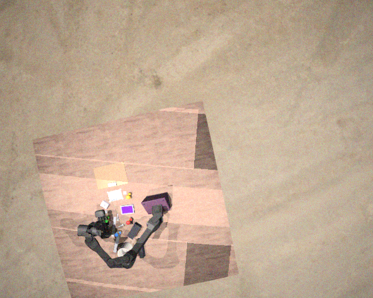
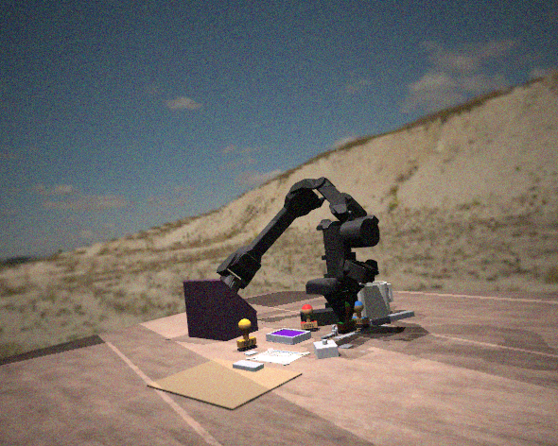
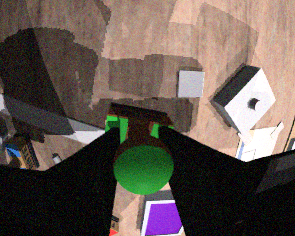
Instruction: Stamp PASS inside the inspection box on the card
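My gripper (image 1: 107, 220) (image 2: 346, 317) (image 3: 139, 134) is shut on a stamp with a green knob (image 3: 144, 170), upright and low at the bench. Its printed word does not show, and I cannot tell whether its base touches the bench. The ink pad (image 1: 127, 209) (image 2: 288, 332) (image 3: 162, 218) is purple in a pale tray, a little way from the gripper. The white card (image 1: 115, 195) (image 2: 280, 356) (image 3: 261, 143) lies beyond the pad; its inspection box is too small to make out clearly.
Stamps with red (image 1: 128, 222) (image 2: 306, 308), yellow (image 1: 128, 197) (image 2: 244, 324) and blue (image 1: 117, 234) (image 2: 358, 305) knobs stand around. A white knobbed block (image 1: 104, 204) (image 2: 325, 351) (image 3: 238, 104) is near the gripper. A dark purple box (image 1: 153, 202) (image 2: 212, 311) stands beyond the pad. A tan sheet (image 1: 109, 174) (image 2: 221, 388) lies past the card.
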### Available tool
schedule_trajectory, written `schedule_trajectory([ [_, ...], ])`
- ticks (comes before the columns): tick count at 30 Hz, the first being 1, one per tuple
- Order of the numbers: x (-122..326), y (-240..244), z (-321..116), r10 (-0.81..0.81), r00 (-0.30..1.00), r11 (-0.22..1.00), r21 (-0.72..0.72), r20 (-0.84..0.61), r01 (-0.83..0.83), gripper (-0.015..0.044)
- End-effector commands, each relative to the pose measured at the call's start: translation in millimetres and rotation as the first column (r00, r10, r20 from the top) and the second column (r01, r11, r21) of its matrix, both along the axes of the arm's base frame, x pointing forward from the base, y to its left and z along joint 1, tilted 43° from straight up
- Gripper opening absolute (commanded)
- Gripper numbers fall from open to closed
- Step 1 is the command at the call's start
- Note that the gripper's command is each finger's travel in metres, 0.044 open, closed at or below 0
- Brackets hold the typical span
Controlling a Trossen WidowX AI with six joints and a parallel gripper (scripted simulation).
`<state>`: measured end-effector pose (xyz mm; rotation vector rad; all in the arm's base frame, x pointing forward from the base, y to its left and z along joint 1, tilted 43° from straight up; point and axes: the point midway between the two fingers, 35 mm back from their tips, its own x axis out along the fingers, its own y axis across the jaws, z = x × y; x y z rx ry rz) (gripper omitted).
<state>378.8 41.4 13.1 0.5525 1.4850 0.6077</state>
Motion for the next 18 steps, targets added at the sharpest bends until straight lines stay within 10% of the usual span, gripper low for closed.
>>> schedule_trajectory([
  [1,0.3,-2.1,1.8,0.003,1.000,1.000,-0.003,0.003,-0.003,0.0000],
  [18,0.8,-7.8,7.8,0.002,1.000,1.000,-0.004,0.003,-0.002,0.0000],
])
